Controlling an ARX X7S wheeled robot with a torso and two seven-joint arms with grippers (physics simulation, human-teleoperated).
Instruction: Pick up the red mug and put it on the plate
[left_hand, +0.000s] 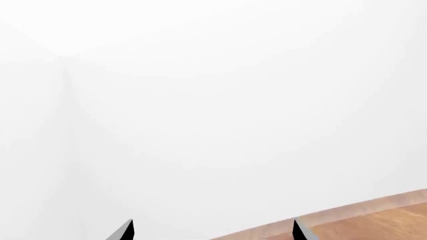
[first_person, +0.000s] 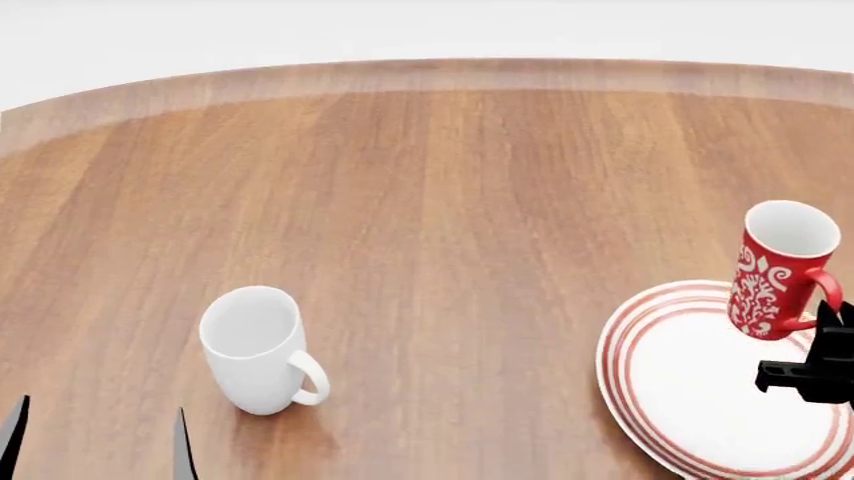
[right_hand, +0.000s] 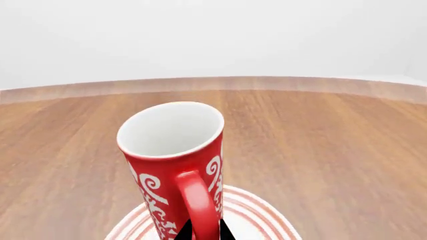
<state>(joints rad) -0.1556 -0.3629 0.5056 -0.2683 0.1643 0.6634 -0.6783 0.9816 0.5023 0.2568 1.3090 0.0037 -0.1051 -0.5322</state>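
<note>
so, from the head view i get the whole layout: the red mug (first_person: 777, 268) sits tilted over the far edge of the plate (first_person: 694, 400) at the right side of the table (first_person: 441, 200), with my right pincer (first_person: 817, 352) clenched on its handle (first_person: 817, 300). whether the mug's base touches the plate or hangs just above it, i cannot tell. a plain white mug (first_person: 259, 348) stands well apart on the left half of the table, leaning a little, its handle toward the plate.

the right wrist view gives me what the head camera does not: a look straight into the red mug (right_hand: 175, 165), white inside and holding nothing, with the red handle (right_hand: 197, 205) running down between the dark fingertips (right_hand: 182, 231), and the plate's red rings (right_hand: 257, 215) showing beneath. the plate carries nothing else that i can see.

the left wrist view adds only a white wall, a corner of the table (left_hand: 373, 220), and two dark fingertips (left_hand: 123, 231) of the left pincer (left_hand: 212, 231) standing apart, released and holding nothing. the head view shows the same left pincer (first_person: 96, 435) low at the near left edge.
</note>
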